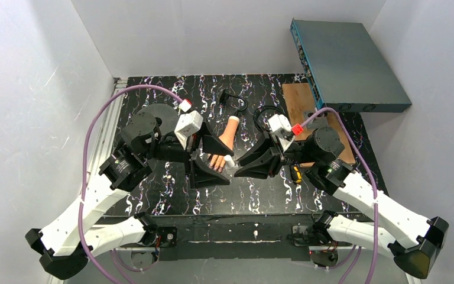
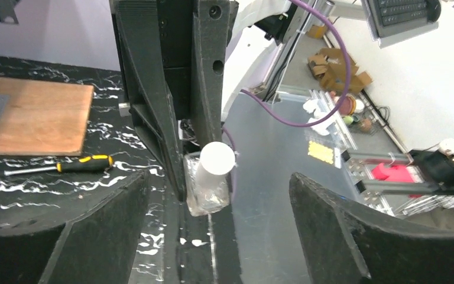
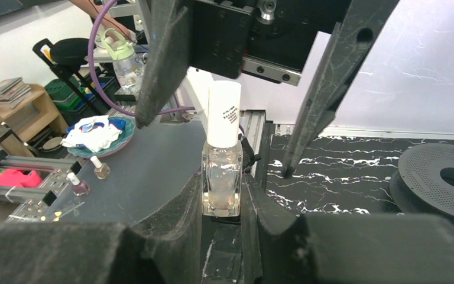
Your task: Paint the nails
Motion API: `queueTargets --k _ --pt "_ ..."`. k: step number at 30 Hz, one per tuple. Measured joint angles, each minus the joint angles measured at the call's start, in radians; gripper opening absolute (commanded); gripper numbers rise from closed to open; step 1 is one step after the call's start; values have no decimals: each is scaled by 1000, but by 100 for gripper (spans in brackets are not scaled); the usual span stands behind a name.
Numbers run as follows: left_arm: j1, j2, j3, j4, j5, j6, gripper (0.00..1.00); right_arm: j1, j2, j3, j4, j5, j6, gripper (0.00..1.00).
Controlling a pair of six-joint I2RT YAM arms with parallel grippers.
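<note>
The flesh-coloured mannequin hand (image 1: 229, 133) lies mid-table, fingers pointing toward me. Its nails are small but can be made out. My right gripper (image 1: 237, 168) is shut on a clear nail polish bottle (image 3: 221, 174) with a white cap (image 3: 223, 112) and holds it upright high above the table. My left gripper (image 1: 227, 167) is open, with one finger on each side of the cap and neither touching it. In the left wrist view the bottle (image 2: 213, 177) stands between my open left gripper's (image 2: 219, 219) fingers.
A wooden board (image 1: 310, 115) and a blue-grey box (image 1: 346, 65) are at the back right. A yellow-and-black screwdriver (image 1: 296, 173) lies under the right arm. A grey disc (image 1: 156, 115) sits at the left and a black cable (image 1: 236, 100) behind the hand.
</note>
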Motion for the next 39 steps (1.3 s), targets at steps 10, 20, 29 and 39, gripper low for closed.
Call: queueTargets --k 10,20,29,39 --pt "-1 -71 26 -126 -198 -12 67 0 -44 0 -188 140 -148 1" --pt "-1 41 42 -183 -437 -58 38 0 28 15 -242 282 -160 1" --pt "-2 48 42 -183 -477 -74 0 0 28 16 -248 312 -159 1" --pt "3 20 8 -127 -407 -50 0 0 34 16 -208 267 -111 1"
